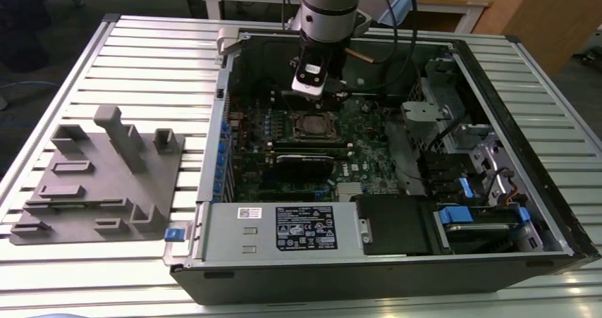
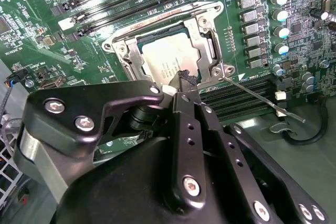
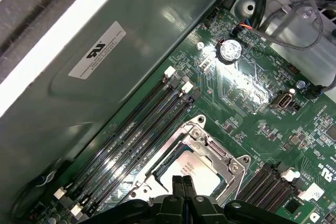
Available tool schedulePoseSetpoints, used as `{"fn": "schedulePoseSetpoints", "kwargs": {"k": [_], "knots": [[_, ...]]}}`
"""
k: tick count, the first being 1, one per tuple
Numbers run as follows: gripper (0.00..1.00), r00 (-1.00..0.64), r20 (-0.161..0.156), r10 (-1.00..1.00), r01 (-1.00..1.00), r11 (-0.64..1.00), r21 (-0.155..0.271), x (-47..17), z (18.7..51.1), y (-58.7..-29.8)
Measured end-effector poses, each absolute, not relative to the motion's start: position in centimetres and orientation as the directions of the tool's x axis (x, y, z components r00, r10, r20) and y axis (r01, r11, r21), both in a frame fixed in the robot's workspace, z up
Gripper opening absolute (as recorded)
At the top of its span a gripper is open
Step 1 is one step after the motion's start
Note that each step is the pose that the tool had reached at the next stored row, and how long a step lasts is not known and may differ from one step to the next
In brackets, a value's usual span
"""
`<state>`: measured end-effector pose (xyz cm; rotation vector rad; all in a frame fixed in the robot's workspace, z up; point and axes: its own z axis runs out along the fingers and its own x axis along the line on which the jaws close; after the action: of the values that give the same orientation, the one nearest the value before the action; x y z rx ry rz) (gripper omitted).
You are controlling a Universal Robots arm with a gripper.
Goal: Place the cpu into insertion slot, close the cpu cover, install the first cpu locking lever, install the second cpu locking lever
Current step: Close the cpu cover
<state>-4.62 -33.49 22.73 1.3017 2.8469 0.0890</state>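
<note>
Pincer (image 2: 184, 78) is clenched with nothing between the fingers, tip at the edge of the cover (image 2: 202, 32). The cover lies flat over the cpu (image 2: 165, 59), seated in the slot (image 1: 295, 127). A loose lever (image 2: 262, 100) starts just beside the tip, long axis running away from it over the memory slots (image 2: 239, 98).

Top of cpu (image 2: 167, 59) is finished in satin silvery metal; cpu cover (image 2: 201, 41) is left as bare bright metal. motherboard (image 3: 247, 90) is lacquered glossy green. gripper (image 2: 184, 81) is coated matt black, with shiny screws (image 2: 190, 183). table (image 1: 141, 50) is made of ribbed, brushed metal.
</note>
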Motion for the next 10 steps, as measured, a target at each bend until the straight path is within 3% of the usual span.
{"fn": "schedulePoseSetpoints", "kwargs": {"k": [10], "knots": [[0.11,-0.683,0.015,0.73,0.73,0.682,0.056,-4.62,22.73,-33.49]]}}
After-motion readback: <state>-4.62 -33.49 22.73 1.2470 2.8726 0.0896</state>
